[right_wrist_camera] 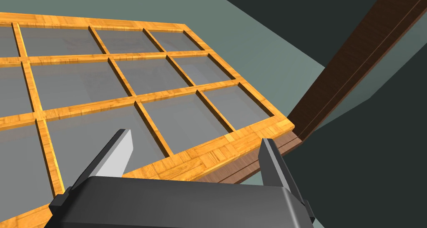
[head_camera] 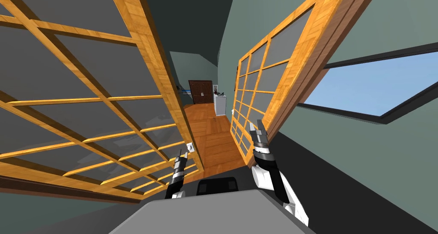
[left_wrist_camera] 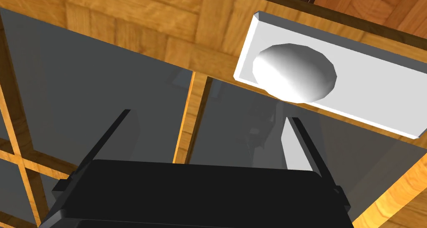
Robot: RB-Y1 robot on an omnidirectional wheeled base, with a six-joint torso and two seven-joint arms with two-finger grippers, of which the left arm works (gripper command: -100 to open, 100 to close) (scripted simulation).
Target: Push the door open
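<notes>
We stood in the gap of a double door of wooden lattice and grey panes; the left leaf slanted away on our left and the right leaf on our right, with a wooden floor running between them to a dark brown door and a white cabinet far off.

We judged the pushing step to be in hand, with both leaves already swung well apart. The left gripper was raised just beside the knob at the left leaf's free edge, and the right gripper was close to the right leaf's lower panes.

The next move, as we judged it, called for pressing on the wood of the frame rather than on a pane, and for driving forward evenly so that neither leaf swung back on an arm.

The left wrist view gave what the head view could not: the left gripper had its fingers spread apart and empty, aimed at a pane just under the white domed knob on its plate; whether they touched the glass we could not tell.

The right wrist view showed the right gripper likewise spread and holding nothing, facing the right leaf near its edge rail, with a dark brown frame beyond.
</notes>
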